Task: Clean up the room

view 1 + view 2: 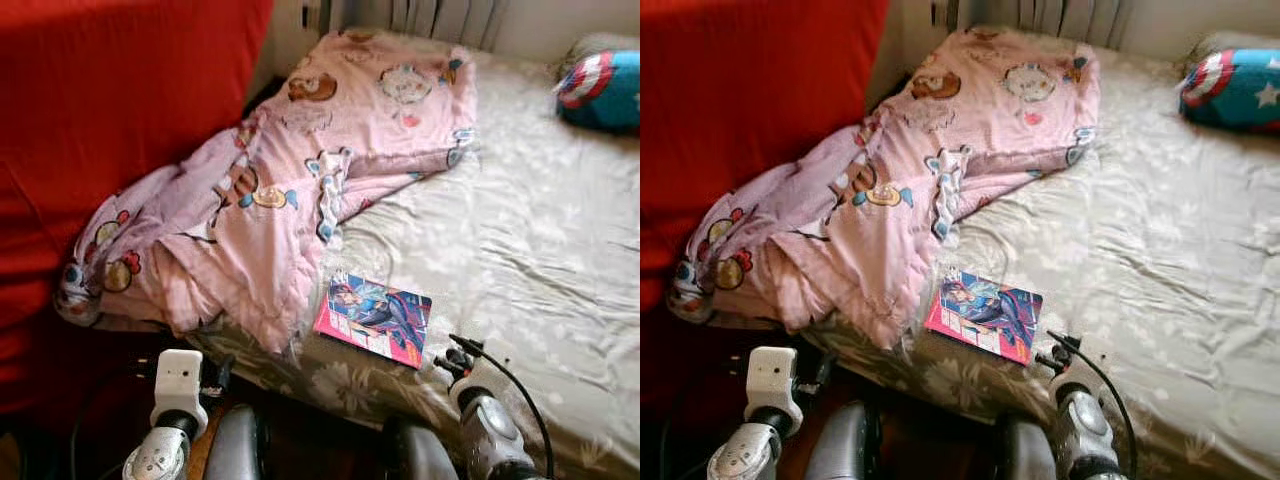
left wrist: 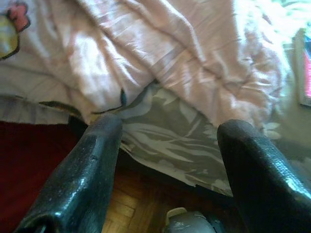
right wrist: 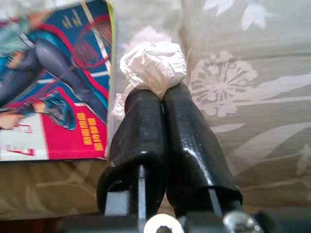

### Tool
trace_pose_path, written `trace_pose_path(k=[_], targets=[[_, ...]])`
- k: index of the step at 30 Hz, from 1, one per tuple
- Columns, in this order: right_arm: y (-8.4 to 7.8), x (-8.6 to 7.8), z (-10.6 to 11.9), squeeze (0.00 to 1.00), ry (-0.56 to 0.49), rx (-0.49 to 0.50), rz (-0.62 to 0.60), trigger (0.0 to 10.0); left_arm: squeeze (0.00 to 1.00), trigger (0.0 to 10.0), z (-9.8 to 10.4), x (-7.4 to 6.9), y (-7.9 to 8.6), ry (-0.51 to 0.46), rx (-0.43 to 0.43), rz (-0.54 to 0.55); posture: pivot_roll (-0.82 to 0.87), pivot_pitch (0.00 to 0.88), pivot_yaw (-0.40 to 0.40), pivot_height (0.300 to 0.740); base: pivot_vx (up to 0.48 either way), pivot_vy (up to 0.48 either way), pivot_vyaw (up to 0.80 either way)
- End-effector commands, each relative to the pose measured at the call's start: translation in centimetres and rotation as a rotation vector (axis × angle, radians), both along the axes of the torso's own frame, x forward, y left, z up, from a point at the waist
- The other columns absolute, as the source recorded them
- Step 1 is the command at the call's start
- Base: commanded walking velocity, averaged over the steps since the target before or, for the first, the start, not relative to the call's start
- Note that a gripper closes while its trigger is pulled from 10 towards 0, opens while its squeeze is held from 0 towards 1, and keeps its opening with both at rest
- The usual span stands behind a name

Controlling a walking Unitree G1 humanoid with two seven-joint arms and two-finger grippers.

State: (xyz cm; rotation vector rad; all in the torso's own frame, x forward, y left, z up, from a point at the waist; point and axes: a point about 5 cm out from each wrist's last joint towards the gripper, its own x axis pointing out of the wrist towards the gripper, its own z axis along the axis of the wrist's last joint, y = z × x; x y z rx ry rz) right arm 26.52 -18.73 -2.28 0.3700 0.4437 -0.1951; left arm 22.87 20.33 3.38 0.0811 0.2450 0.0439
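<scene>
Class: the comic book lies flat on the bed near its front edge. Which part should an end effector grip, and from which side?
Probably the near corner of the comic book, approached from the bed's front edge. It lies flat on soft sheet, so one finger could press in and slide under that corner. The left end effector is open; the right end effector holds a tissue.

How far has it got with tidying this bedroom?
Not far, by the look of it. In hand: the right gripper is shut on a crumpled white tissue. Left: the comic book lies on the bed, the pink blanket is bunched up, and the left gripper is open.
</scene>
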Motion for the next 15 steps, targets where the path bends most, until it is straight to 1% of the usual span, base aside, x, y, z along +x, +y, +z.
trace_pose_path(k=[1, 2, 4, 6, 10, 11, 13, 15], targets=[[0.2, -1.0, -0.6, 0.00, 0.009, -0.010, 0.036, 10.0, 0.00, 10.0, -1.1, -0.3, 0.3, 0.033, -0.017, 0.030, 0.11, 0.009, -0.093, 0.606, 0.000, 0.000, 0.00], [0.3, -1.2, -0.8, 0.00, 0.013, -0.011, 0.045, 10.0, 0.00, 10.0, -1.3, -0.3, 0.4, 0.037, -0.018, 0.034, 0.11, 0.009, -0.093, 0.606, 0.000, 0.000, 0.00], [0.5, -2.3, -1.7, 0.00, 0.052, -0.012, 0.063, 10.0, 0.00, 10.0, -2.6, -0.3, 0.9, 0.076, -0.052, 0.082, 0.10, 0.000, -0.094, 0.606, 0.000, 0.000, 0.00], [0.4, -2.8, -2.0, 0.00, 0.068, -0.009, 0.068, 10.0, 0.00, 10.0, -3.2, -0.4, 1.0, 0.102, -0.068, 0.103, 0.10, 0.000, -0.093, 0.606, 0.000, 0.000, 0.00], [0.3, -3.1, -2.3, 0.00, 0.088, -0.011, 0.072, 10.0, 0.00, 10.0, -4.0, -0.4, 1.0, 0.128, -0.069, 0.101, 0.09, 0.000, -0.087, 0.606, 0.000, 0.000, 0.00], [0.4, -3.5, -2.7, 0.00, 0.114, -0.028, 0.098, 10.0, 0.00, 10.0, -4.8, -0.6, 1.1, 0.161, -0.078, 0.110, 0.09, 0.000, -0.084, 0.611, 0.000, 0.000, 0.00], [0.4, -3.8, -2.9, 0.00, 0.135, -0.056, 0.122, 10.0, 0.00, 10.0, -5.3, -0.7, 1.2, 0.183, -0.085, 0.120, 0.09, 0.000, -0.084, 0.621, 0.000, 0.000, 0.00], [0.5, -4.2, -3.3, 0.00, 0.167, -0.033, 0.125, 10.0, 0.00, 10.0, -6.2, -1.0, 1.4, 0.221, -0.083, 0.124, 0.09, 0.000, -0.082, 0.636, 0.000, 0.000, 0.00]])
